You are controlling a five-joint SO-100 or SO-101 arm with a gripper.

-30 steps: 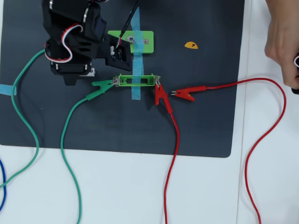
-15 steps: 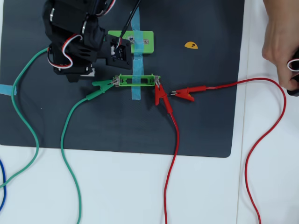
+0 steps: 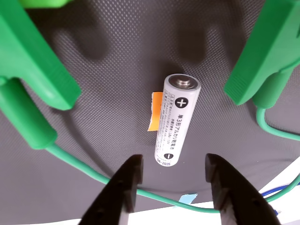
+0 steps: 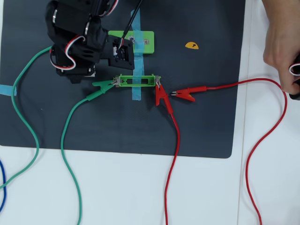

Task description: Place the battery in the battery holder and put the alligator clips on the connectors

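In the wrist view the battery [image 3: 176,123] lies on the dark mat, plus end towards the camera and minus end away from it. My gripper [image 3: 171,164] is open. Its black fingertips [image 3: 127,180] stand either side of the battery's minus end without touching it. In the overhead view the black arm [image 4: 77,42] hides the battery and the fingers. The light-green battery holder [image 4: 124,84] is empty and held down by blue tape. A green alligator clip [image 4: 104,85] bites its left tab and a red one [image 4: 161,96] its right tab. Another red clip [image 4: 185,93] lies loose on the mat.
Large green pieces [image 3: 33,56] reach into the wrist view from both upper corners, with green wire [image 3: 93,174] running under the fingertips. An orange tag [image 3: 154,110] lies beside the battery. A green bulb block [image 4: 143,42] sits behind the holder. A person's hand [image 4: 281,37] holds a black device at right.
The arm has shifted slightly up and to the right in the overhead view. The hand at right has moved a little. Clips and holder have not moved.
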